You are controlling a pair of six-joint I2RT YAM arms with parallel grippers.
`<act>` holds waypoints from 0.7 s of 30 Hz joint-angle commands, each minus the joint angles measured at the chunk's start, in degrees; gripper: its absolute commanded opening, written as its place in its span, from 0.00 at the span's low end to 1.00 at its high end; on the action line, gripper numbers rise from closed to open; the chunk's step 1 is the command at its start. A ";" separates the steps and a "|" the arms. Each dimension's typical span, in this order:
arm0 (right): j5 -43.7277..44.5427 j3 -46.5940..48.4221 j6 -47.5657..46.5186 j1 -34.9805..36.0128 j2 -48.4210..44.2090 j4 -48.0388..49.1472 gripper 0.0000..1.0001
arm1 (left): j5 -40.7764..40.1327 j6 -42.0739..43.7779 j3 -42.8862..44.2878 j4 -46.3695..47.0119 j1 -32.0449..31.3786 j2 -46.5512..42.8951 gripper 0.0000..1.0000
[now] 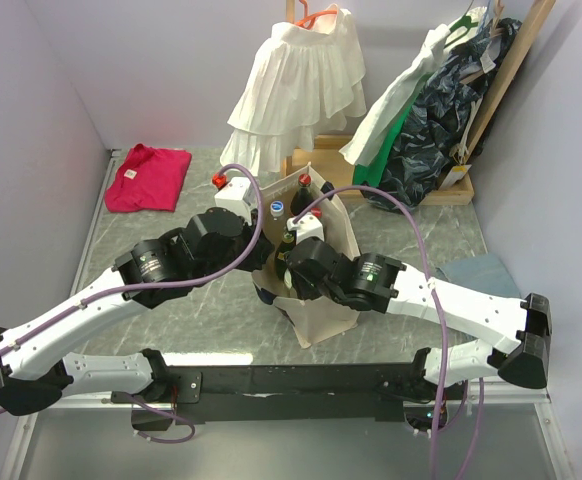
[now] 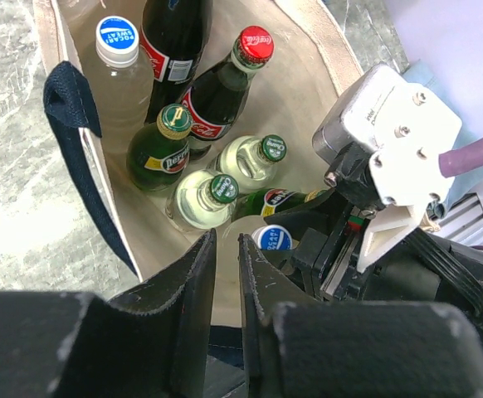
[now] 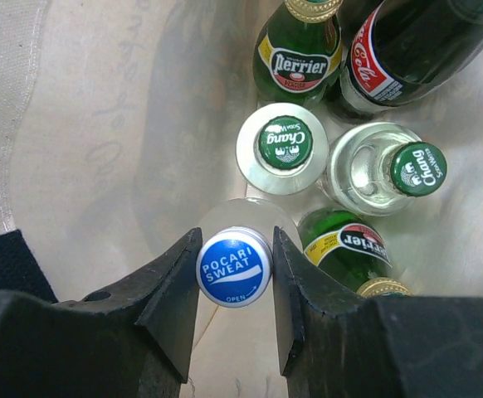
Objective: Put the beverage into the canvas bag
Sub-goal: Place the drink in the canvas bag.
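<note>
The canvas bag (image 1: 326, 310) stands open at the table's middle, with both arms reaching into its mouth. In the right wrist view my right gripper (image 3: 236, 232) is shut on the blue cap of a clear Pocari Sweat bottle (image 3: 234, 267), upright inside the bag (image 3: 100, 124). The same cap (image 2: 273, 238) shows in the left wrist view. My left gripper (image 2: 227, 236) hangs over the bag's near rim, its jaws a narrow gap apart, with beige wall and navy strap showing through the gap. Several other bottles stand in the bag: Chang (image 3: 282, 143), Perrier (image 3: 300, 58), Coca-Cola (image 2: 217, 99), a second Pocari (image 2: 117, 41).
A red cloth (image 1: 148, 177) lies at the far left. A white ruffled garment (image 1: 296, 85) and dark clothes (image 1: 441, 120) hang on a wooden rack behind the bag. A blue-grey cloth (image 1: 476, 272) lies at the right. Purple walls close in both sides.
</note>
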 commanded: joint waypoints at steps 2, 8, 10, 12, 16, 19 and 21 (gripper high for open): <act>-6.89 -2.86 5.72 0.51 0.84 -0.56 0.00 | -0.91 0.71 1.01 2.40 -0.19 0.26 0.24; -7.06 -2.86 5.72 0.51 1.28 -0.74 0.07 | -1.09 0.62 0.92 2.40 -0.28 0.26 0.24; -6.97 -2.94 5.80 0.42 1.46 -0.82 0.18 | -1.26 0.53 0.84 2.32 -0.19 0.26 0.24; -6.89 -2.94 5.80 0.42 1.37 -0.65 0.23 | -1.26 0.62 0.84 2.31 -0.19 0.26 0.25; -6.97 -2.95 5.72 0.51 1.46 -0.47 0.34 | -1.35 0.62 0.84 2.14 -0.28 0.35 0.25; -7.50 -3.30 5.37 0.51 1.37 -0.03 0.40 | -1.44 0.62 0.84 2.23 -0.19 0.35 0.25; -7.33 -3.30 5.45 0.42 1.28 -0.03 0.43 | -1.52 0.71 0.84 2.14 -0.19 0.43 0.25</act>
